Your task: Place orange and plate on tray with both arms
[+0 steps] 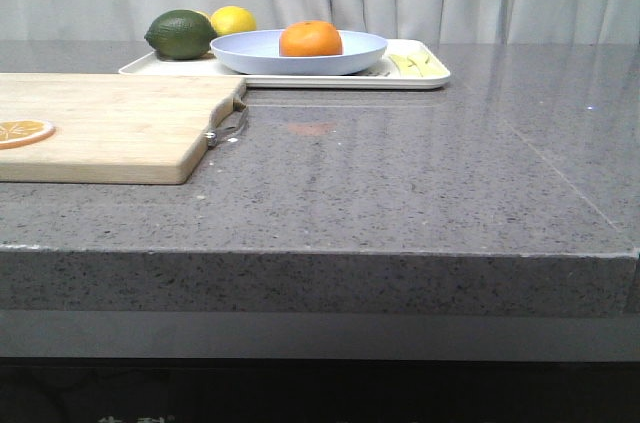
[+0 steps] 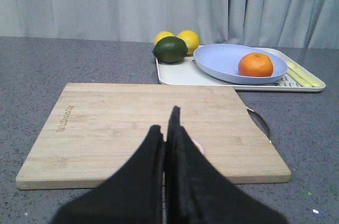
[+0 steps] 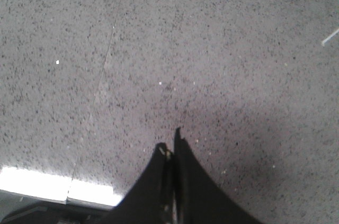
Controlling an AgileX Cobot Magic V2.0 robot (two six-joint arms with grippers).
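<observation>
While our left gripper [image 2: 168, 128] and right gripper [image 3: 170, 147] are hanging pressed together, holding nothing, the round bright orange [image 2: 255, 64] is sitting in the lavender-blue plate [image 2: 222, 62] on the cream-white rectangular tray [image 2: 177, 74], well beyond the left fingertips.

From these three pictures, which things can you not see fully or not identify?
- Lemons: front view, mostly behind the lime; only one shows plainly.
- Pale sticks on the tray: too small to identify.
- Orange slice: front view, cut off by the picture's edge; left wrist view, hidden by the left gripper.
- Right wrist view: only countertop.
</observation>
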